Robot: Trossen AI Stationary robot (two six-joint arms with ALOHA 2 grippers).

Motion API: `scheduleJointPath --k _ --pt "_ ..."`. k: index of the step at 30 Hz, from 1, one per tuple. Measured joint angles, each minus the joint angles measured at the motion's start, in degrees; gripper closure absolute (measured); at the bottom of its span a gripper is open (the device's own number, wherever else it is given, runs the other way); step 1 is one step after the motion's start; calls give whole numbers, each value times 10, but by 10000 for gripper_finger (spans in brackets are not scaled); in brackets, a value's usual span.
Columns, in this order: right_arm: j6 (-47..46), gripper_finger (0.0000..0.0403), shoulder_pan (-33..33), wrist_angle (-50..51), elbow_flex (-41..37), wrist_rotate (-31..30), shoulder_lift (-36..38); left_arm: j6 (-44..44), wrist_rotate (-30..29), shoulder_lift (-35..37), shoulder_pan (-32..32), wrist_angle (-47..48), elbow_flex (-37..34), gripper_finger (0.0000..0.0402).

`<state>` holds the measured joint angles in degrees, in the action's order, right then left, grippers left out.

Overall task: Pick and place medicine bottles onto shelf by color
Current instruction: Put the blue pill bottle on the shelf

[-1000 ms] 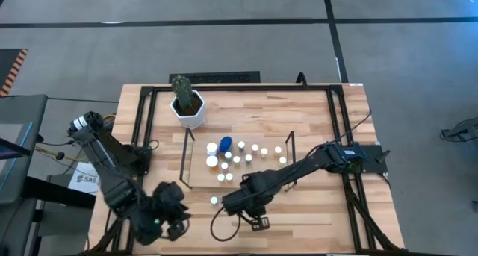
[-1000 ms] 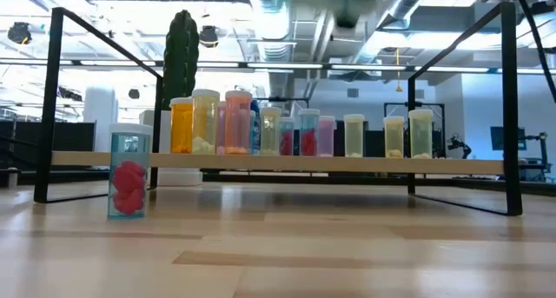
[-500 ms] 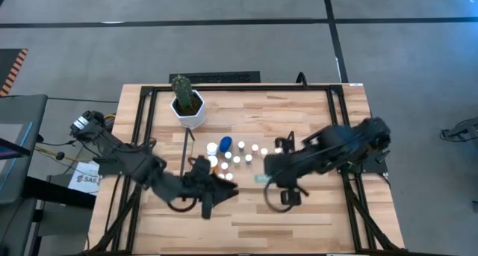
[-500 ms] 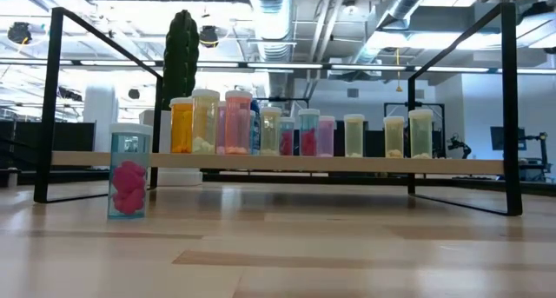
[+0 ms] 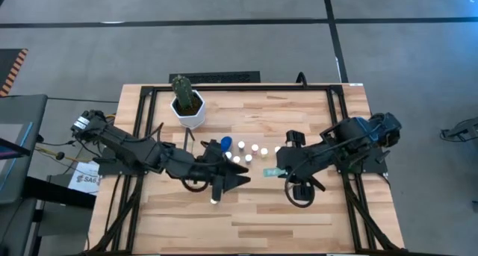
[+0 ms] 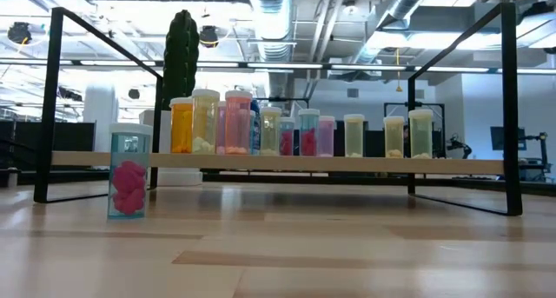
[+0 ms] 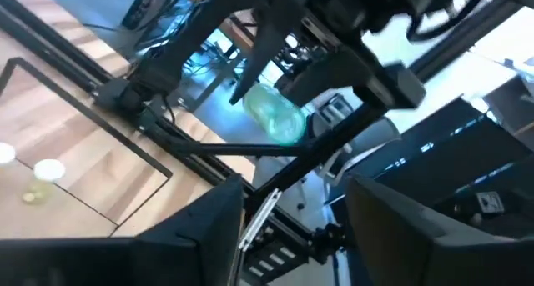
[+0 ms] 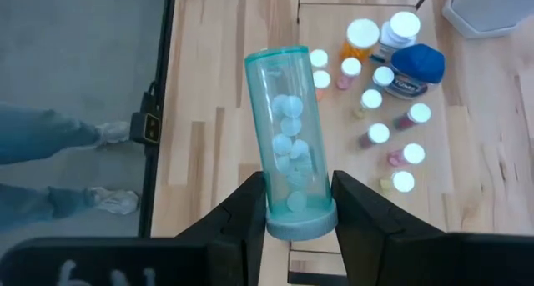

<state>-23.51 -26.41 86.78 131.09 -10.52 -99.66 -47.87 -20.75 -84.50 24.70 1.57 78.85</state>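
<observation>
Most bottles (image 6: 269, 129) already stand on your shelf (image 6: 278, 162). Your right end effector (image 8: 294, 204) pinches a teal bottle (image 8: 289, 165); the pink one (image 6: 129, 170) waits on the surface (image 6: 278, 254). Left end effector (image 7: 292, 204): spread, empty.

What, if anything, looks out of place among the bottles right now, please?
One clear bottle with pink contents stands alone on the wooden table, in front of the light-wood shelf where the other bottles are lined up.

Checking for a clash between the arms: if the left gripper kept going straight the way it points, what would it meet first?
Probably the right gripper and its teal bottle: the left gripper points across the table at them, nothing visible between. Depth and height are unclear.
</observation>
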Motion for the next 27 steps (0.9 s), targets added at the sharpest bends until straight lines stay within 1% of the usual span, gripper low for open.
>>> scheduleJointPath --k 2,5,7,9,15,21,23,27 --pt "0 269 5 4 0 1 -1 -14 -8 0 -3 1 0 184" --pt "0 269 12 2 0 1 -4 -34 -46 0 -9 4 0 155" --pt "-1 269 22 -6 1 1 -13 -50 -65 0 -14 8 0 141" --pt "-2 269 27 -4 0 0 -26 -68 -64 0 -22 13 0 133" --pt "0 269 54 3 0 1 -61 -112 -27 0 -36 39 0 133" --pt "15 269 74 -8 1 0 -69 -179 -18 0 -42 149 0 140" --pt "16 269 78 -12 0 1 -73 -179 -18 0 -46 161 0 140" --pt "30 269 79 -18 1 1 -72 -158 -7 0 -54 139 0 141"
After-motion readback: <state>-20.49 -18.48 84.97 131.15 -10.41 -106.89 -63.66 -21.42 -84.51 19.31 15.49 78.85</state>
